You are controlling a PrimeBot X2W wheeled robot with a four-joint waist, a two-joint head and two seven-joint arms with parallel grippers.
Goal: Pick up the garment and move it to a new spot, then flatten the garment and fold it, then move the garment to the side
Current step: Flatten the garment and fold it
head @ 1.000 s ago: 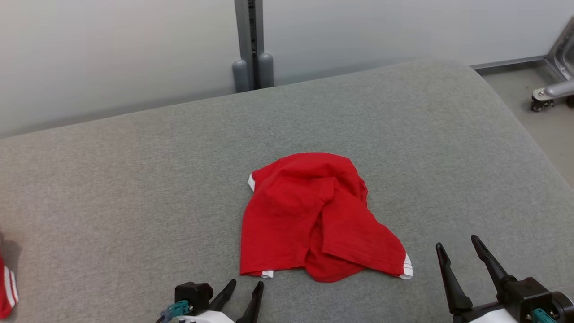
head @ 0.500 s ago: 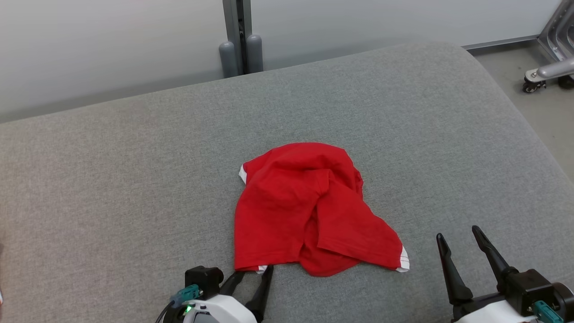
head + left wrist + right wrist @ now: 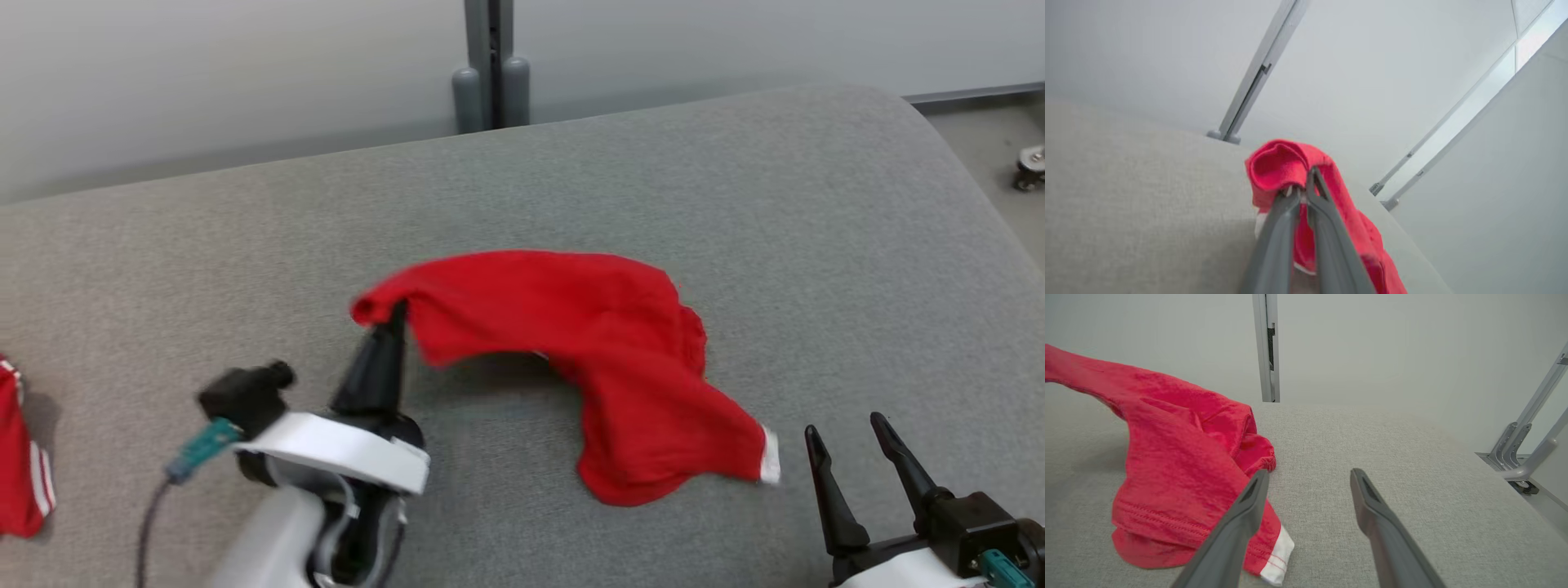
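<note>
- Head view: The red garment (image 3: 596, 343) occupies the middle of the grey padded surface (image 3: 245, 229). Its left end is pinched by the left gripper (image 3: 397, 314), whose two dark fingers are pressed together on a fold of the cloth. That end is held clear of the surface, with a shadow beneath it. The right part of the garment droops down to rest on the padding and ends in a white-trimmed cuff (image 3: 769, 465). The right gripper (image 3: 843, 425) stands at the lower right, just beside the cuff. Its fingers are spread apart with nothing between them. A second red-and-white cloth (image 3: 20, 465) lies at the far left edge. A grey post (image 3: 490, 65) rises behind the surface.
- Left wrist view: The gripper's own fingers meet at their tips, clamped on a rolled red edge. The rest of the cloth trails down to the right, and a pale wall (image 3: 1372, 61) lies beyond.
- Right wrist view: The fingers are parted above bare padding. The garment lies to their left, with its cuff partly behind the left finger.
</note>
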